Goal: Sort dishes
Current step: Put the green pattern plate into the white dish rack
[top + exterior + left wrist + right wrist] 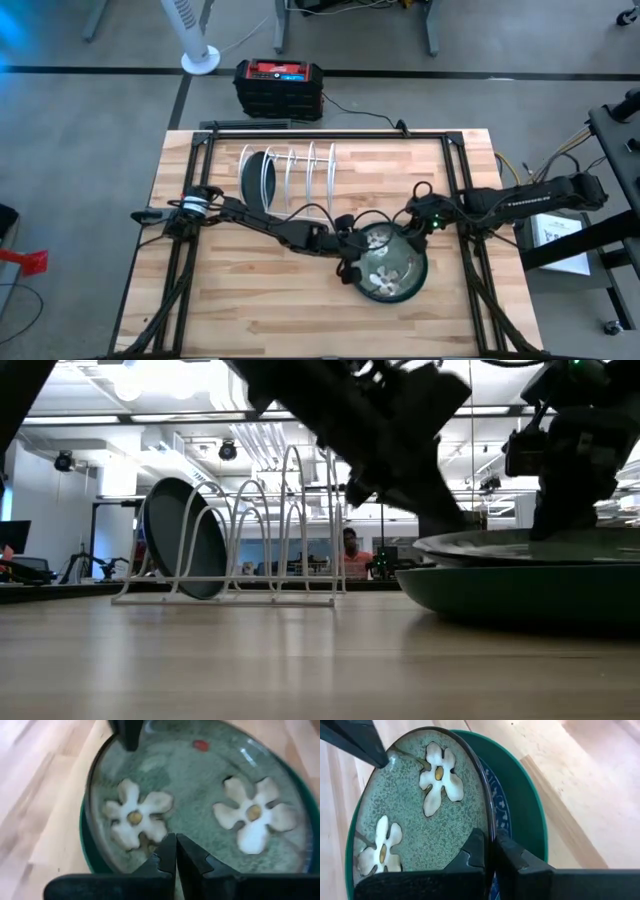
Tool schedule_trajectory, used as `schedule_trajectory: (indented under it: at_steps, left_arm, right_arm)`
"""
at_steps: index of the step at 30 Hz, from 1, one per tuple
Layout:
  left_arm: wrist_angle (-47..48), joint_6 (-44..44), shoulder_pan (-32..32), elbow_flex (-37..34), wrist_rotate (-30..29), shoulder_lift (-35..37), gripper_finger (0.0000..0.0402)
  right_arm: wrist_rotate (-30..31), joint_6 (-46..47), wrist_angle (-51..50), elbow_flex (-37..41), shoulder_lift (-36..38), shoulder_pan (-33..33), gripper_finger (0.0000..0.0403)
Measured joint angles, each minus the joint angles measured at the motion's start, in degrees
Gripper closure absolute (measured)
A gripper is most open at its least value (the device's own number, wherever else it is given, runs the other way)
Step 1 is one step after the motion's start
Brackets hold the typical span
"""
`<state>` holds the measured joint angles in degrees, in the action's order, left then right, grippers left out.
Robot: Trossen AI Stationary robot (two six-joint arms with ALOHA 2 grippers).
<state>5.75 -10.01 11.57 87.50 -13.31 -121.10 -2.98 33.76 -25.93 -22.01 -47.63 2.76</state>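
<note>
Flowered plate (415, 810): we see it atop the stack.
Right gripper (490, 852): pinches its rim.
Left gripper (175, 852): fingers pressed together — over the plate's opposite edge.

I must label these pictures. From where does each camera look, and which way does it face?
High: above the table, facing down at a slant; both arms, left tool, right tool, flowered plate.
Low: at table-top height, facing level across; white rack, arms from above.
Left wrist: on the left arm, facing the plate; own tool at bottom.
Right wrist: on the right arm; own tool pinches the plate's rim.
Both wrist views share the flowered plate.
</note>
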Motion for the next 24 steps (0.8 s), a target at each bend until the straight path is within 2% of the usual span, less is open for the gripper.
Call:
schedule_trajectory:
  at_steps: [7,13,15,24]
  left_arm:
    - [5.1,2.0,-0.4,5.5,0.0,0.1,0.0401]
    - [12.1,0.3,-1.8,9.8,-9.3,0.5,0.0380]
    - [13.0,-0.3,-2.5,10.4,-10.7,0.7,0.0368]
    - [12.8,-0.8,-4.5,10.3,-2.2,1.0,0.0294]
  right_arm:
    - [0.7,-4.4,-4.5,-3.2,1.5,0.0,0.0403]
    - [5.1,-8.2,-9.3,-6.8,1.9,2.0,0.0402]
    - [7.1,-8.4,-10.9,-8.1,2.0,3.2,0.0402]
    - [16.7,-8.2,-17.1,-13.3,1.8,10.4,0.0402]
